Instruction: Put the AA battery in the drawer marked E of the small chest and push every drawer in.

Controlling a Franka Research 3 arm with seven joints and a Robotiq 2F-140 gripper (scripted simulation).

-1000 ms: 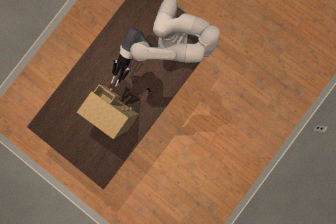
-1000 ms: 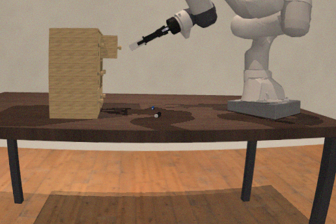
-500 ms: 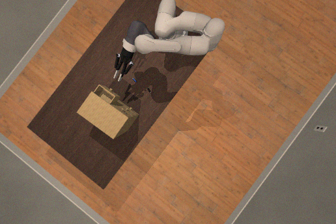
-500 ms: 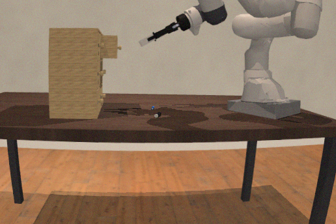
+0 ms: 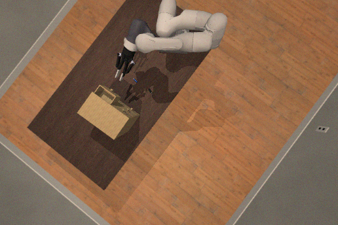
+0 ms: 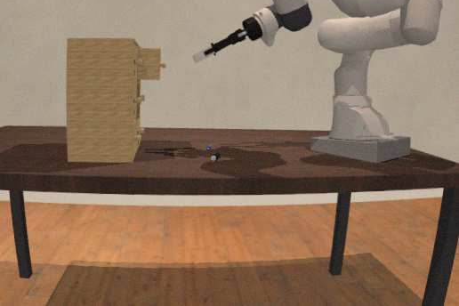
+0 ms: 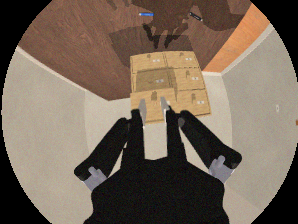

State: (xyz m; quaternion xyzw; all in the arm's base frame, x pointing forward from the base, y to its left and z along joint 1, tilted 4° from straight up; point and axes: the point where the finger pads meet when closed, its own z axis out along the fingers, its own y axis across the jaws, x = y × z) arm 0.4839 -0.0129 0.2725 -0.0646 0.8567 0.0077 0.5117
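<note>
The small wooden chest (image 5: 103,115) (image 6: 100,103) (image 7: 187,78) stands upright on the table. One top-row drawer (image 5: 107,90) (image 6: 150,64) (image 7: 153,116) is pulled partly out; the other drawers look in. The drawer letters are too small to read. A small blue cylinder (image 5: 135,80) (image 6: 209,147) (image 7: 146,14) and a small black cylinder (image 5: 150,91) (image 6: 215,157) (image 7: 195,16) lie on the table before the chest; I cannot tell which is the AA battery. My gripper (image 5: 118,79) (image 6: 196,58) (image 7: 153,104) is slightly open and empty, in the air in front of the pulled-out drawer, clear of it.
The dark table (image 5: 65,102) (image 6: 222,183) bears the chest and the arm's base (image 6: 347,148). Small knobs stick out of the chest's front below the pulled-out drawer. The arm's shadow falls around the two cylinders.
</note>
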